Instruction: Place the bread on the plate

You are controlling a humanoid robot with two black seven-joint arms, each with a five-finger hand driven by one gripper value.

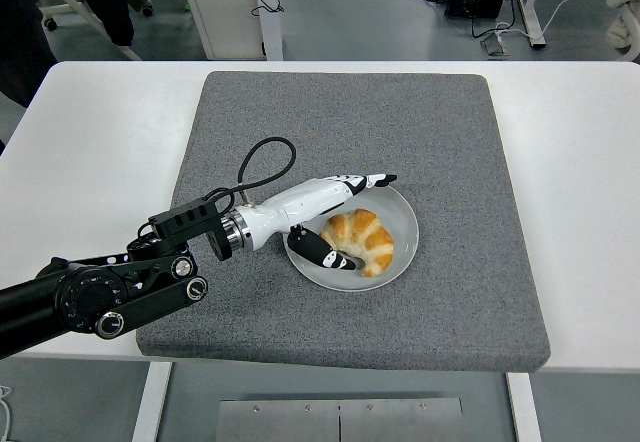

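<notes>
I see my left hand (335,212) spread apart over the plate (405,224), gripping nothing; the bread (362,239) lies on the plate beside it.
</notes>
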